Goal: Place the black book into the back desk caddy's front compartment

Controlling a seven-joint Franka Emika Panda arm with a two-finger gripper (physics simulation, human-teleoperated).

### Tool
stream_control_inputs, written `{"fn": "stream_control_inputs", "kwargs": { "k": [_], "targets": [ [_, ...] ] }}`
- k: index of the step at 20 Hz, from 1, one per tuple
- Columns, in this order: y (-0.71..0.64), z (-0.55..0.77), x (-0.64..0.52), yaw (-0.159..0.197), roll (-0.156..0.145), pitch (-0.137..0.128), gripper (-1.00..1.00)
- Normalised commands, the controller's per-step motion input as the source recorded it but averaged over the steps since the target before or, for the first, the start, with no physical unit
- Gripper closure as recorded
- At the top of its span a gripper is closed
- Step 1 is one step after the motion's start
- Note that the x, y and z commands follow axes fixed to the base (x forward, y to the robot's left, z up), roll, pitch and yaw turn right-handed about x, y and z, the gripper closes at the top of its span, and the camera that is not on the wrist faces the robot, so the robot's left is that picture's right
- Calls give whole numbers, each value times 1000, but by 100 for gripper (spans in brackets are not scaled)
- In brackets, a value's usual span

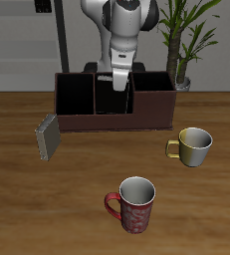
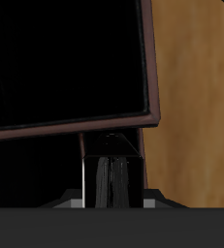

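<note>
end effector (image 1: 120, 83) pointing down, closed

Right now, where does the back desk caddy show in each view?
Exterior view: the back desk caddy stands far back on the table, directly under the gripper.
Wrist view: the caddy's reddish-brown rim and black interior fill much of the picture, close beyond the fingers.
Shared landmark: the gripper, shut on the black book.

Black book (image 1: 120, 86) upright in back desk caddy (image 1: 151, 108) — claw-held
</note>
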Motion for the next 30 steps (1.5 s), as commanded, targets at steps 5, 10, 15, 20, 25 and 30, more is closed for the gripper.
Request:
{"fn": "stream_control_inputs", "kwargs": {
  "k": [5, 10, 15, 20, 25, 30],
  "targets": [
    [-39, -110, 8, -1, -2, 22, 100],
    [-77, -129, 0, -9, -15, 31, 100],
    [-20, -77, 43, -10, -1, 11, 100],
    [-21, -103, 60, -41, -3, 34, 100],
    [30, -9, 49, -38, -3, 10, -100],
    [26, -7, 2, -34, 17, -11, -100]
  ]
}}
